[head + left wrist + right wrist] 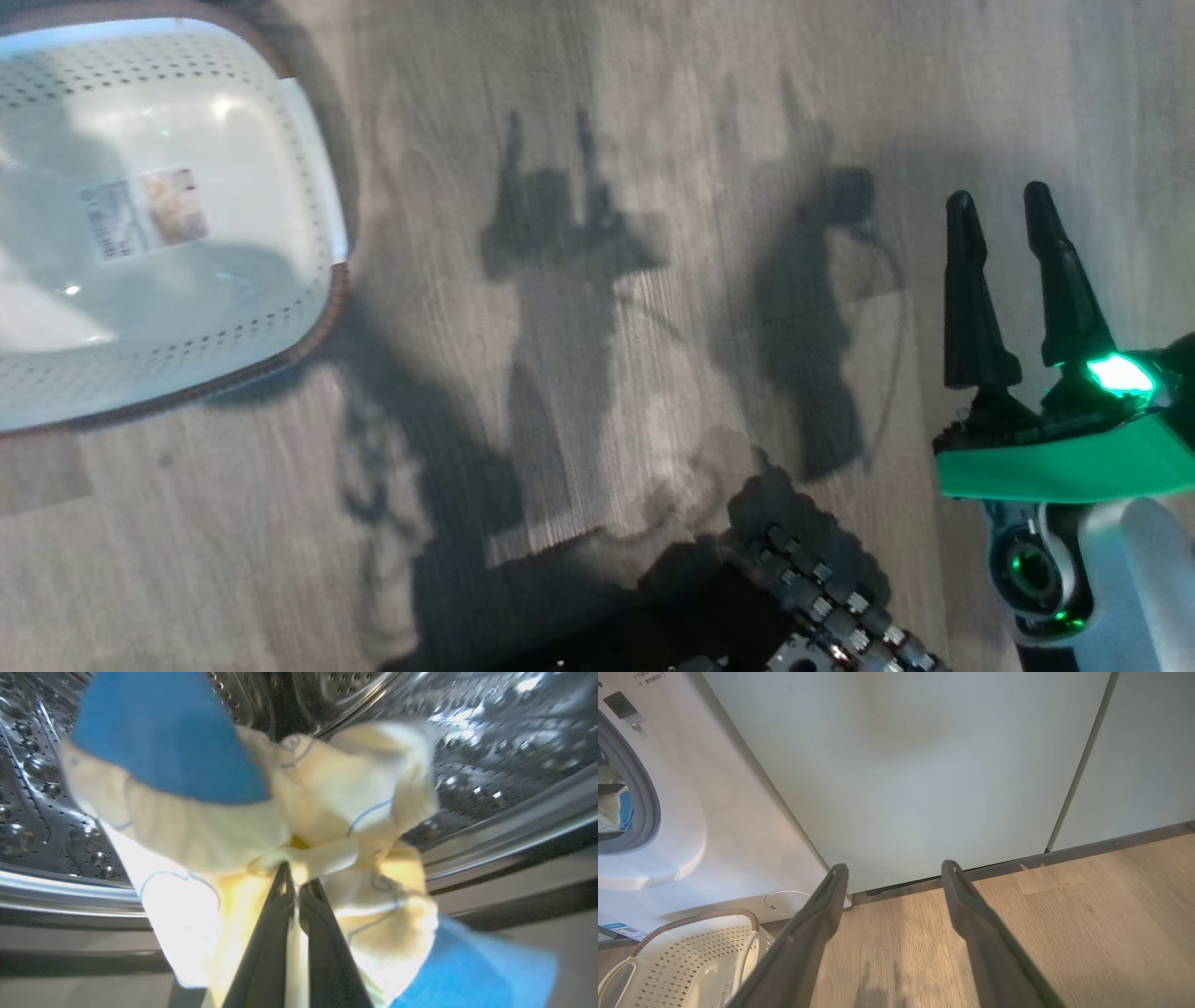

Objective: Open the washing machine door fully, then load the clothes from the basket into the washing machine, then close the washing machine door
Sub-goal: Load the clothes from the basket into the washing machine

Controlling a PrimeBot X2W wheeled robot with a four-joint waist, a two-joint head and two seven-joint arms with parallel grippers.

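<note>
Head view, left to right: seeing the basket (308, 140) at upper left on the wood floor (653, 112), label sticker (145, 213) on its bottom showing. Seeing arm shadows (560, 233) mid-floor. Seeing the right tool (999, 196) at right, fingers spread and pointing up, gripping nothing, well apart from the basket.

Left wrist view: seeing blue trim (163, 732) at upper left, then the clothes (327, 793), pale yellow with a faint outline print, bunching across the middle. Reading the left tool (297, 882) as pressed nearly together, pinching a fold of the clothes at its fingertips. Seeing the perforated steel drum (490, 742) wrapping around behind the bundle on both sides, drum lip running below it. Placing the clothes at the drum mouth, hanging from the tool; not telling whether any part is resting on steel.

Right wrist view: seeing the washing machine (714, 812) at left, with its grey gasket ring (649, 793) and a bit of yellow-and-blue cloth inside the opening. Seeing the round service flap (787, 901) and a blue sticker (621, 929) low on the front, the basket on the floor just in front. Seeing pale cabinet doors (924, 765) filling middle and right.
</note>
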